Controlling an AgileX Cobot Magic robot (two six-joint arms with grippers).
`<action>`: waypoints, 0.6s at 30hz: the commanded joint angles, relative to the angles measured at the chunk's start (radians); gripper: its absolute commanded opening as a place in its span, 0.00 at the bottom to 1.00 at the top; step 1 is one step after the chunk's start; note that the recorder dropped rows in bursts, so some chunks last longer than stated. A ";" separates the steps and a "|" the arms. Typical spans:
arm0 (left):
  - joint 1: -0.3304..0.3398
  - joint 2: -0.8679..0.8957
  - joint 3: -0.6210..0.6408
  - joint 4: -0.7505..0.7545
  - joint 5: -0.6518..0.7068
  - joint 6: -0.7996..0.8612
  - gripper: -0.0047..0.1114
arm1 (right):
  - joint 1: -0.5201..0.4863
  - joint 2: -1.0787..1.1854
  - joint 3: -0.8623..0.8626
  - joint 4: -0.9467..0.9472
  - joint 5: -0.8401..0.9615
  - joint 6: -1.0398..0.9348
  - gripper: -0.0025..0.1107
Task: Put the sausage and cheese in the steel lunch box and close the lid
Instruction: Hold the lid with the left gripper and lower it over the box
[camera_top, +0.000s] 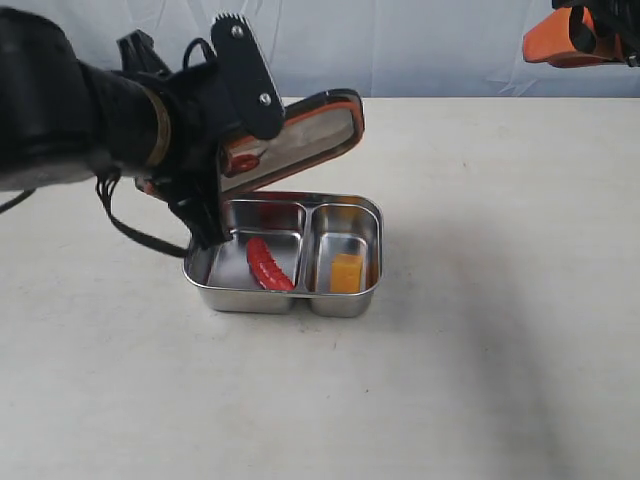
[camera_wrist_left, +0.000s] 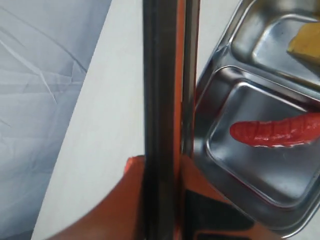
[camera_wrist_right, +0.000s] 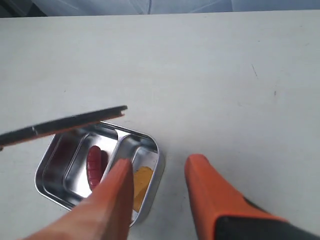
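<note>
The left gripper (camera_top: 232, 152) is clamped on one edge of the lid (camera_top: 312, 135), holding it tilted above the far rim of the steel lunch box (camera_top: 290, 303) on the table (camera_top: 500, 300). The sausage (camera_top: 268, 265) lies in the box's larger compartment and the cheese (camera_top: 347, 272) in the smaller one. The right gripper (camera_wrist_right: 160, 200) hovers clear with its jaws apart and nothing between them.

The steel lunch box (camera_top: 338, 302) stands open and shiny, with a divider splitting it into two compartments. The red ribbed sausage (camera_top: 268, 265) lies slanted in the larger compartment. The yellow-orange cheese (camera_top: 347, 272) wedge lies in the smaller one. The lid (camera_top: 318, 135) hangs steeply tilted above the box's far edge on the sausage's side, its orange-sealed underside showing.
</note>
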 joint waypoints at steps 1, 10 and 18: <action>-0.072 -0.009 0.065 0.256 -0.020 -0.220 0.04 | -0.006 -0.006 0.000 -0.005 0.001 0.001 0.34; -0.144 -0.009 0.188 0.796 0.067 -0.669 0.04 | -0.006 -0.006 0.000 -0.005 0.001 0.001 0.34; -0.189 0.032 0.281 0.966 0.113 -0.867 0.04 | -0.006 -0.006 0.000 -0.005 -0.001 0.001 0.34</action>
